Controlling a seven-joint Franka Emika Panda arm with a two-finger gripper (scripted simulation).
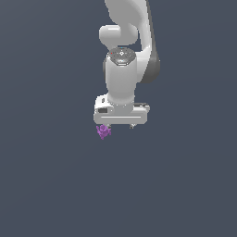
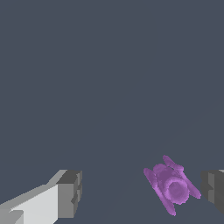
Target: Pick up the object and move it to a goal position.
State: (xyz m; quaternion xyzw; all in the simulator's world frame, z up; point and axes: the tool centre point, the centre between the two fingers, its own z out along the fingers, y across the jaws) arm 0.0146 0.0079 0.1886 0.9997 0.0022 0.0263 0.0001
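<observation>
White and grey, the Panda arm's two-fingered gripper stands with its jaws wide apart, nothing clamped between them. In the wrist view one finger shows a white body ending in a grey blocky pad, and the other finger shows only its grey pad at the frame's edge. The small bright purple lumpy object, a stubby barrel shape with several short prongs sticking out, lies in the gap between the pads, much nearer to the second pad than to the first, and apart from both.

In the exterior view the gripper points downward from the glossy white arm, and the purple object sits just under the end of the gripper body on the exterior view's left. Around it spreads a plain dark slate-grey surface.
</observation>
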